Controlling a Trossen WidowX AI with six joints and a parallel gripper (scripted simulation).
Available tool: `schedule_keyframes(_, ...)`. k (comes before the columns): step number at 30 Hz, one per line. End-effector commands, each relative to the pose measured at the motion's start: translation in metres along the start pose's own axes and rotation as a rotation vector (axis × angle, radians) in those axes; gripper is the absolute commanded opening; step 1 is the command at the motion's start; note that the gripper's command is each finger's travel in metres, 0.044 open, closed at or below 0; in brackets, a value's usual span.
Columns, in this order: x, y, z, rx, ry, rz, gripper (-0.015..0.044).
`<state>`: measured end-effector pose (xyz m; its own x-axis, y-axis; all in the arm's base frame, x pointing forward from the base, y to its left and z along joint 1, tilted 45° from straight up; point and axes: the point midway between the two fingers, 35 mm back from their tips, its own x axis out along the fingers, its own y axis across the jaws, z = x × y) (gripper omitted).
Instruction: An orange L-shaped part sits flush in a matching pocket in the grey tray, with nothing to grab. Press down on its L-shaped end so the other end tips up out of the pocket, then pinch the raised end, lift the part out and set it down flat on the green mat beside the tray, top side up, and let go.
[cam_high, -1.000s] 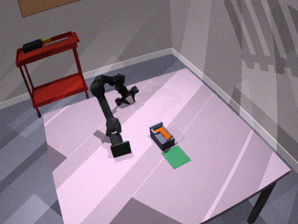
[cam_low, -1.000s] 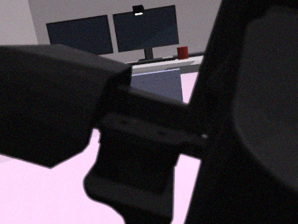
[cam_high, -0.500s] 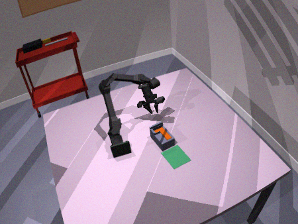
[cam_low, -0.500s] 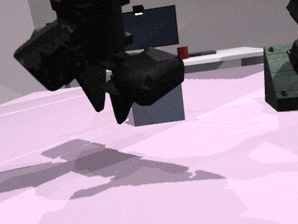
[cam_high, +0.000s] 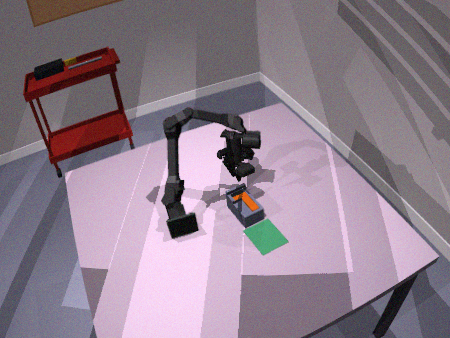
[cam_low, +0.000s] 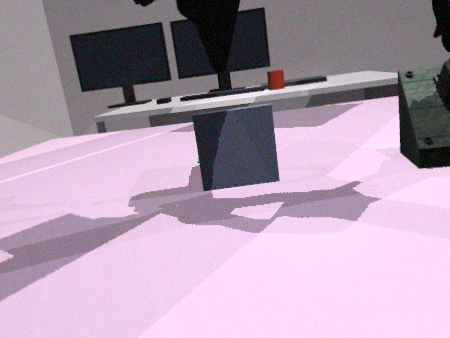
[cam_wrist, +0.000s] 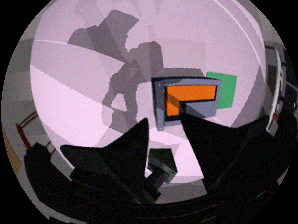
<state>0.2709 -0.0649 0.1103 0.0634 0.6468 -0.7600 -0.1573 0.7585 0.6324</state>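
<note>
The orange L-shaped part (cam_high: 250, 202) (cam_wrist: 194, 93) lies in its pocket in the grey tray (cam_high: 255, 218) (cam_low: 246, 150) (cam_wrist: 160, 107). Its L-shaped end is beside the tray's taller end wall, and its long bar runs toward the mat side. In the exterior view the tray hides it. The green mat (cam_high: 266, 237) (cam_wrist: 228, 91) lies past the tray's other end, with nothing on it. My gripper (cam_high: 239, 178) (cam_wrist: 164, 119) is partly open and empty, pointing down above the tray's taller end. In the wrist view one fingertip overlaps the tray's edge.
The arm's base (cam_high: 183, 225) (cam_low: 425, 120) (cam_wrist: 162, 159) stands on the table to one side of the tray. A red cart (cam_high: 82, 80) is beyond the table. Behind, a white desk carries two monitors (cam_low: 120, 57) and a red cup (cam_low: 276, 79).
</note>
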Motion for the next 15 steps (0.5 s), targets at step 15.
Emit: schedule_keyframes(15,0.063,-0.003,-0.003,0.074,-0.048,0.071,0.018)
